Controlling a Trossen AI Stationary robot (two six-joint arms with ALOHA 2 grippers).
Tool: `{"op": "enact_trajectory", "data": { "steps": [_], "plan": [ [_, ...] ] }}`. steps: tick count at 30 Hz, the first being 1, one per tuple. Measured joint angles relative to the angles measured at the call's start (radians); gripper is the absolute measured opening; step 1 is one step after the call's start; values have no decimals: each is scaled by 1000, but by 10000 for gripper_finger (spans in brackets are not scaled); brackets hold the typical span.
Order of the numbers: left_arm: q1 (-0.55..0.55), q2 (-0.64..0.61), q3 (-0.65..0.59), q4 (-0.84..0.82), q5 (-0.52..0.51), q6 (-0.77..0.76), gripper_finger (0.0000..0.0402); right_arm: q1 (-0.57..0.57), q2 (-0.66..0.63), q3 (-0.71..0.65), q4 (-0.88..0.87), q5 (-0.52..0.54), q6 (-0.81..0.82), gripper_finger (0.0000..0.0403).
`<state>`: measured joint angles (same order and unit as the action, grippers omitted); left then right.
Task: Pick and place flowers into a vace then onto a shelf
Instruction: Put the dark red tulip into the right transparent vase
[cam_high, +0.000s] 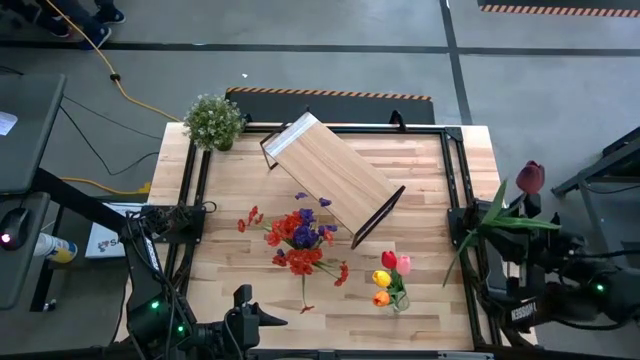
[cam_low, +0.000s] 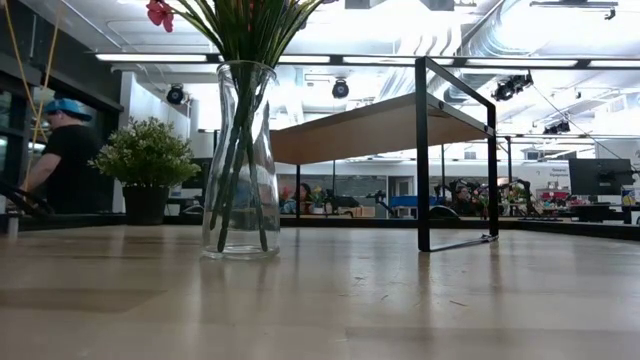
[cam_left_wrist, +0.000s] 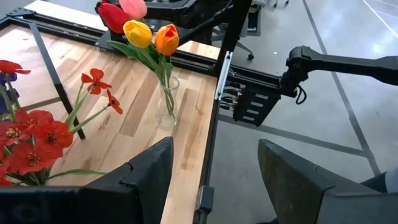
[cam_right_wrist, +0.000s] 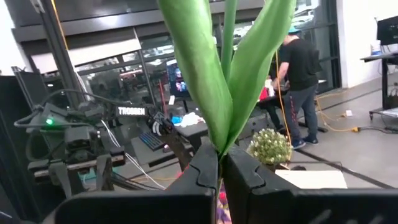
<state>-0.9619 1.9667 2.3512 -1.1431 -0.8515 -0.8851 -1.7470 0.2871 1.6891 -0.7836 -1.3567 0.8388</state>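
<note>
My right gripper (cam_right_wrist: 219, 163), off the table's right edge, is clamped on a dark maroon tulip (cam_high: 530, 177); my left gripper (cam_left_wrist: 214, 174) waits with fingers apart at the near edge. Other flowers (cam_high: 300, 240) fill a vase (cam_low: 241, 160) mid-table, tulips (cam_high: 388, 275) another, beside the shelf (cam_high: 330, 175)

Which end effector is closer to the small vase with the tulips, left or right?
Left. The left end effector is beside the small vase, at the table's near edge. The right end effector is beyond the table's right edge.
</note>
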Motion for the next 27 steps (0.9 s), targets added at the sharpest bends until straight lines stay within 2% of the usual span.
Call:
{"op": "enact_trajectory", "data": {
  "steps": [9, 15, 27],
  "plan": [
    [0, 0, 0, 0, 0, 0, 266, -7, 0, -134, 424, 15, 248, 0],
    [0, 0, 0, 0, 0, 0, 266, 13, 2, -221, 470, 27, 262, 0],
    [0, 0, 0, -2, -28, -1, 266, 79, 2, -383, 733, 61, 389, 0]
  ]
}}
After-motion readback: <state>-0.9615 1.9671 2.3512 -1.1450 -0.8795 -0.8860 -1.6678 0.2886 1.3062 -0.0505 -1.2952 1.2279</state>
